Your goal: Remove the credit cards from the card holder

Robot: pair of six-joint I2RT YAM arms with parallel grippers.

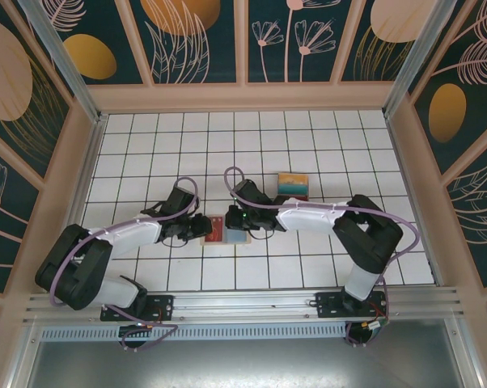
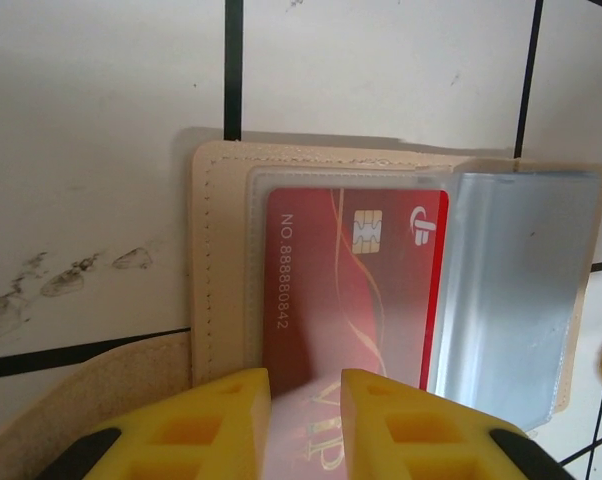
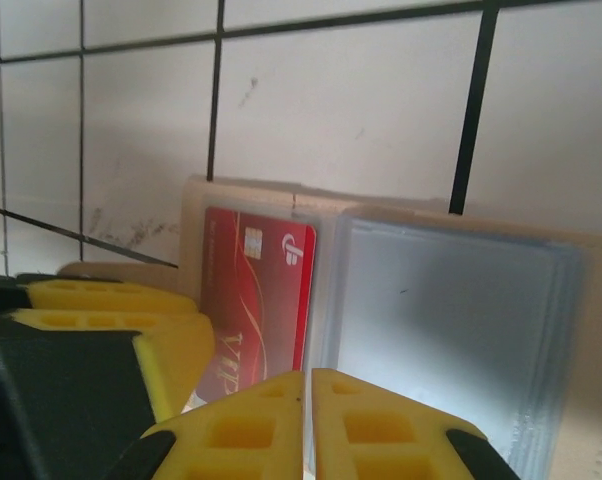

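Note:
The tan card holder lies open on the tiles between both arms; its leather border and far edge show. A red credit card sits under a clear sleeve in its left half. Empty clear sleeves cover the right half. My left gripper has its jaws a finger-width apart, with the card's hazy near end between them; whether they grip is unclear. My right gripper is shut at the sleeves' near edge, beside the card.
A fanned pile of coloured cards lies on the tiles just behind the right arm's wrist. The left gripper's yellow fingers crowd the holder's left side in the right wrist view. Wooden walls ring the tiled floor.

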